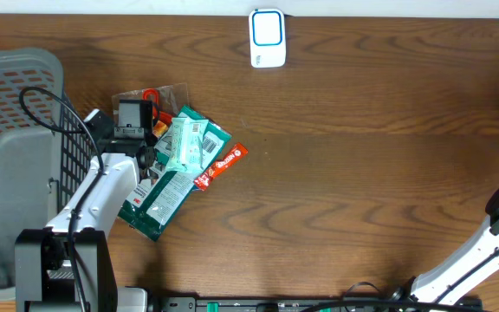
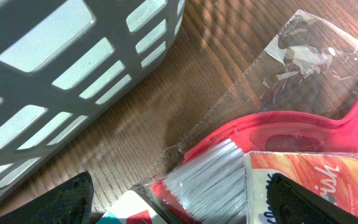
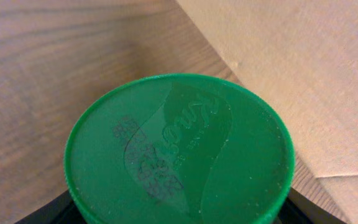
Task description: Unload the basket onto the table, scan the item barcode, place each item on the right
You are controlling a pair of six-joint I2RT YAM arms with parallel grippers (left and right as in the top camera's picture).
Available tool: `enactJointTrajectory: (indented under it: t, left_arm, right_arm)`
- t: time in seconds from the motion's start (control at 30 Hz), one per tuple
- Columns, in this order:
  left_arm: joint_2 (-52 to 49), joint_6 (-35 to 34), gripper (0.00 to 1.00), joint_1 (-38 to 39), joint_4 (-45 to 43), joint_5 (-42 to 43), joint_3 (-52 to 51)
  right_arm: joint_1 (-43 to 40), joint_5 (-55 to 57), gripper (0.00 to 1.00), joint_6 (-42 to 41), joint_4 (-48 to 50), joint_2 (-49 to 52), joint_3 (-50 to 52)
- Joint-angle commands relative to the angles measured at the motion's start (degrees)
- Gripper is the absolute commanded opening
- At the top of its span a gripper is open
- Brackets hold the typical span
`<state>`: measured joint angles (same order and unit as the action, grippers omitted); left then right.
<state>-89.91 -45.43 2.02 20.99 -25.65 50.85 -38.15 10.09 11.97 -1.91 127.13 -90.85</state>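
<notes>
Packets (image 1: 180,160) under L hand (image 2: 185,202), hovering low, jaws wide; R hand (image 3: 179,214) over green lid (image 3: 179,143), grip unclear.

scanner (image 1: 267,38): white, blue face, lying flat | green lid (image 3: 179,149): round, embossed, perhaps a jar's

Grey slotted basket (image 1: 16,62) at the left end of a wood-grain table (image 1: 362,130), pale beige board (image 3: 303,74) over the wood

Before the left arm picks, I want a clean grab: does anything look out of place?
Yes: the packets lie in a crooked, overlapping heap beside the basket, with a clear bag holding a red brush partly buried underneath. Nothing looks spilled or torn.
</notes>
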Motion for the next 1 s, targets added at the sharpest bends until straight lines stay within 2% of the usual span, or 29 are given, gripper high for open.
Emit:
enactJointTrajectory:
  t: [0.0,0.2,0.33,0.43,0.53,0.6,0.7,0.8,0.83,0.9,0.97]
  left_arm:
    - [-0.76,-0.74,0.89,-0.02,0.13,-0.55,-0.39]
    - [-0.76,-0.74,0.89,-0.02,0.35,-0.55,-0.39]
    - [-0.76,-0.72,0.89,-0.02,0.57,-0.52,-0.39]
    - [-0.76,-0.74,0.89,-0.02,0.57,-0.55,-0.39]
    - [-0.76,-0.74,0.89,-0.02,0.57,-0.55,-0.39]
    - [-0.76,-0.74,0.89,-0.02,0.57,-0.52,-0.39]
    - [-0.76,-0.74,0.89,-0.02,0.57,-0.52,-0.39]
    - [-0.76,-0.74,0.89,-0.02,0.59,-0.52,-0.39]
    - [-0.76,-0.74,0.89,-0.02,0.59,-0.52,-0.39]
    - [-0.76,-0.74,0.89,-0.02,0.59,-0.55,-0.39]
    - [-0.76,-0.74,0.89,-0.02,0.74,-0.52,-0.39]
  right_arm:
    - [-1.68,1.07,0.01,1.44,2.75,-0.44,2.62]
    - [-4.50,1.03,0.01,1.38,3.89,-0.44,4.44]
    - [-6.10,1.05,0.10,1.38,3.78,-0.44,4.44]
    - [-6.97,1.03,0.23,1.38,3.48,-0.44,4.44]
    - [-7.41,1.03,0.26,1.38,3.56,-0.44,4.44]
    - [-7.45,1.03,0.32,1.38,3.74,-0.44,4.44]
    - [-7.45,1.03,0.36,1.38,4.13,-0.44,4.44]
    - [-7.45,1.03,0.49,1.38,4.85,-0.44,4.44]
    - [-7.45,1.03,0.56,1.38,5.11,-0.44,4.44]
    - [-7.45,1.03,0.74,1.38,5.55,-0.44,4.44]
    - [-7.48,1.05,0.96,1.38,5.84,-0.44,4.44]
